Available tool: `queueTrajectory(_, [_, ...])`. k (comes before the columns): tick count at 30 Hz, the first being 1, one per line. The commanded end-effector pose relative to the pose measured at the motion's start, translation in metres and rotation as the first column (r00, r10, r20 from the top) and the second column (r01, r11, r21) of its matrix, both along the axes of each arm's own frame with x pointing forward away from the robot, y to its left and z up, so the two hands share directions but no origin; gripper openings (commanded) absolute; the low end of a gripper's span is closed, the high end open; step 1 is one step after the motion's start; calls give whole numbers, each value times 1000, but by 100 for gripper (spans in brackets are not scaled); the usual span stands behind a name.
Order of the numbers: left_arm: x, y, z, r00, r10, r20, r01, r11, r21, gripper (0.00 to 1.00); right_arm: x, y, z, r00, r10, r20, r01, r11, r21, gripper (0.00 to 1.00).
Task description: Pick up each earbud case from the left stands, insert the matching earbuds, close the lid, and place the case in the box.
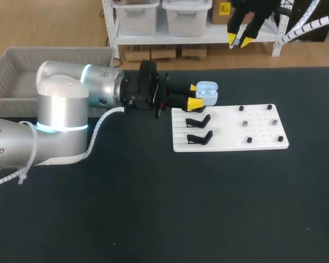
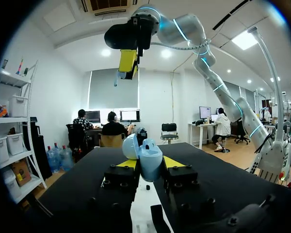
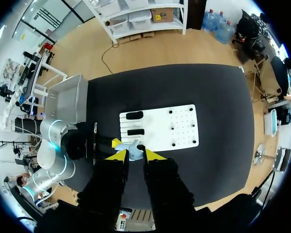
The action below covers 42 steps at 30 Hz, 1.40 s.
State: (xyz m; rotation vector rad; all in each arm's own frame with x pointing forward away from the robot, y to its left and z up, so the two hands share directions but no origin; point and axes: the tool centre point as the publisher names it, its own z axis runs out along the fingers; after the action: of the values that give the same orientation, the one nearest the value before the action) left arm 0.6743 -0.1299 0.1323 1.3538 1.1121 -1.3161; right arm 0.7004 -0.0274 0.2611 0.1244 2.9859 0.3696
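Table [image 1: 153,208], black, holds a white board [image 1: 230,143] near its far edge. Left jaws clamp the open blue earbud case [image 1: 207,93] at the board's far left corner; right jaws pinch something small above. Case looks light, hard, slippery: hold its round sides softly.

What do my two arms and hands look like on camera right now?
Both arms are rounded silver-grey tubes with glowing cyan rings at the joints: the left arm and the right arm. A white spiral-wrapped cable runs along each. The left hand and the right hand are black and blocky, each with two fingers ending in bright yellow wedge tips.
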Motion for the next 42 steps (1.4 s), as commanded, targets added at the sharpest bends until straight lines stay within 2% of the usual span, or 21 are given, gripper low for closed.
queueTrajectory(1, [-2,0,0,1000,7,3,-7,1000,-2,0,-4,8,1,999,37,-2,-37,999,0,0])
queueTrajectory(6, [-2,0,0,1000,7,3,-7,1000,-2,0,-15,20,0,992,123,2,-123,992,-5,0])
queueTrajectory(15, [-2,0,0,1000,7,3,-7,1000,-2,0,-42,36,-8,966,256,-49,-257,966,-37,0])
queueTrajectory(22, [-2,0,0,1000,7,3,-7,1000,-2,0,-62,48,-23,955,290,-64,-294,954,-57,0])
queueTrajectory(25, [-2,0,0,1000,7,3,-7,1000,-2,0,-68,51,-28,960,279,-23,-280,957,-79,0])
queueTrajectory(26, [-2,0,0,1000,7,3,-7,1000,-2,0,-69,53,-30,960,281,-7,-280,954,-111,0])
queueTrajectory(32, [-2,0,0,1000,7,3,-7,1000,-2,0,-70,56,-44,960,281,-3,-279,949,-144,0])
queueTrajectory(42, [-2,0,0,1000,7,3,-7,1000,-2,0,-64,60,-54,958,285,-8,-283,946,-156,0])
